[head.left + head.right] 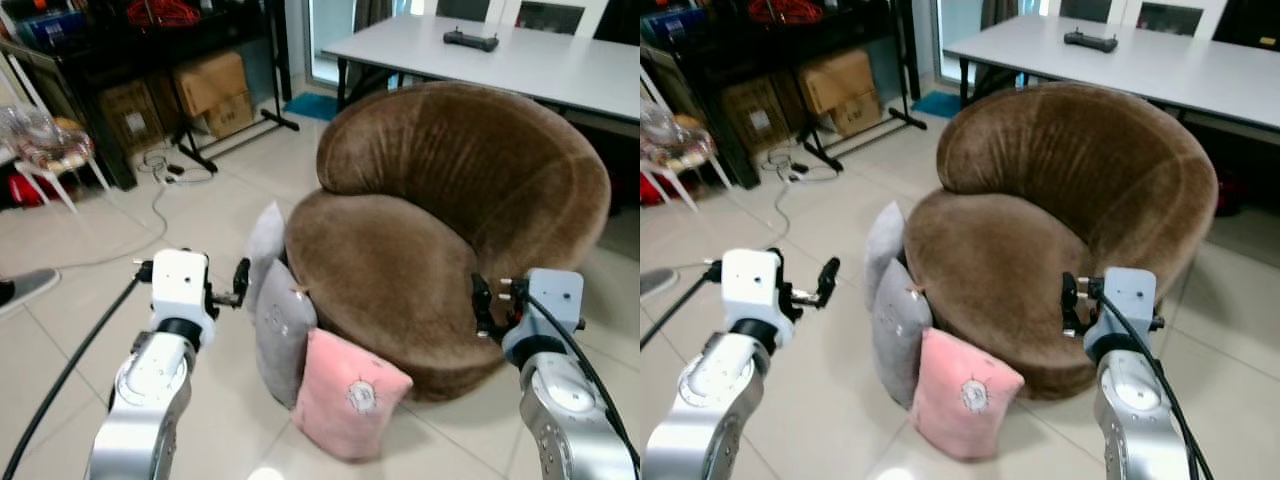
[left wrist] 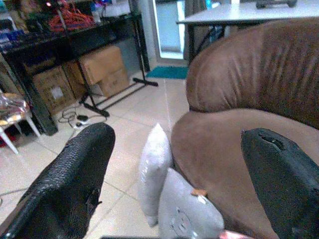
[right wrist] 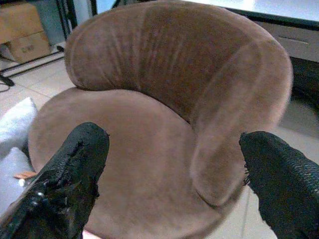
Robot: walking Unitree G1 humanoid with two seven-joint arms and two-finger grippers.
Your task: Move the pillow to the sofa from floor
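Note:
A pink pillow [image 1: 345, 395] stands on the tiled floor, leaning against the front of a round brown sofa [image 1: 400, 260]. A grey pillow [image 1: 283, 335] and a paler grey one [image 1: 265, 245] lean on the sofa's left side behind it. My left gripper [image 1: 240, 283] hovers open just left of the grey pillows, higher than their tops; its wrist view shows both grey pillows [image 2: 164, 199] between the spread fingers. On the sofa's right front my right gripper [image 1: 481, 303] is held open, and the seat [image 3: 149, 134] lies between its fingers.
Behind the sofa is a white table [image 1: 500, 55] with a black controller [image 1: 470, 40]. Cardboard boxes [image 1: 210, 85] sit under a black rack at the back left. Cables [image 1: 160, 190] trail over the floor. A chair [image 1: 45, 150] and a shoe [image 1: 25, 288] are at far left.

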